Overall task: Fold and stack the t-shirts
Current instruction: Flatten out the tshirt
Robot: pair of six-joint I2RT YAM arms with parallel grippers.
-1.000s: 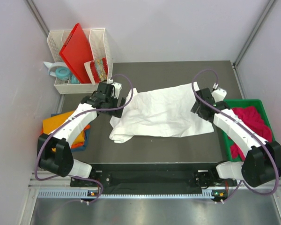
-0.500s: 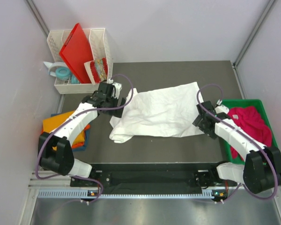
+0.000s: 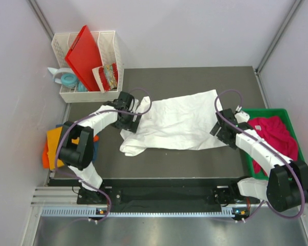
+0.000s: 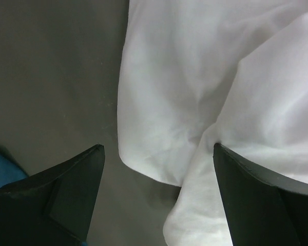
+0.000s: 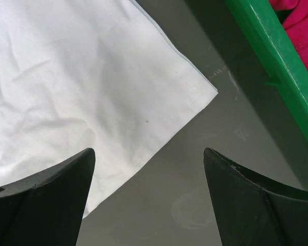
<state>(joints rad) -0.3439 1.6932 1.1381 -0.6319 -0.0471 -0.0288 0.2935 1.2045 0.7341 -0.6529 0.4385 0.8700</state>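
Two arms bend low over opposite ends of the white t-shirt [image 3: 177, 123], jaws wide, empty.

The white t-shirt [image 3: 177, 123] is plain, the counter [image 3: 195, 79] dark grey. The magenta-pink t-shirt [image 3: 274, 133] has a bright green tray [image 3: 267, 110]. The orange t-shirt [image 3: 51, 148] and blue t-shirt [image 4: 2, 171] are plain. The board [image 3: 84, 56] is red, the basket [image 3: 113, 48] white mesh.

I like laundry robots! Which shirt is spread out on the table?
The white t-shirt: it lies spread on the dark table. The magenta t-shirt is bunched in the green bin; the orange t-shirt sits off to the left.
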